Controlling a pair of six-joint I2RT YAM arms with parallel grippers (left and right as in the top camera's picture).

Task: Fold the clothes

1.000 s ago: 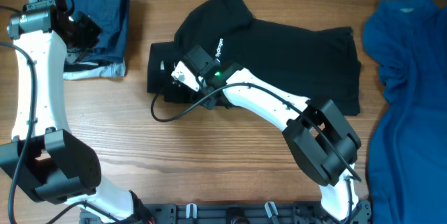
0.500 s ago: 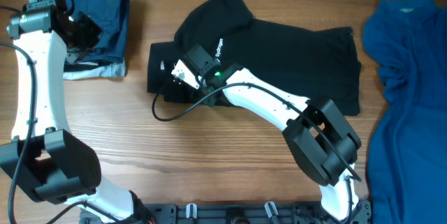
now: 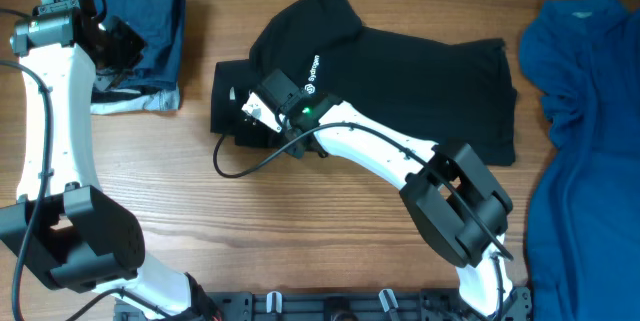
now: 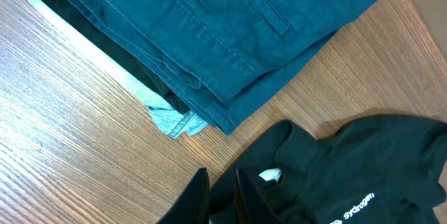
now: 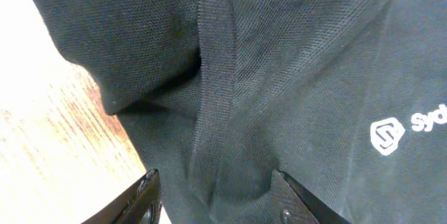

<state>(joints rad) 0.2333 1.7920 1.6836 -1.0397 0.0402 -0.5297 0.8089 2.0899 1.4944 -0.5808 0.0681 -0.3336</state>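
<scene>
Black polo (image 3: pixel 420 81) hem (tabletop (image 3: pixel 300 241) beside)

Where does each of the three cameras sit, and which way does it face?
Overhead: above the table, facing straight down; left arm and right arm show, with the black polo, folded navy stack and blue shirt.
Left wrist: on the left arm, looking down at the navy stack's corner; the left gripper, shut, shows at the bottom.
Right wrist: close above the polo; the right gripper, fingers apart, shows at the bottom.
Shared: all three views show the polo's white lettering.
</scene>
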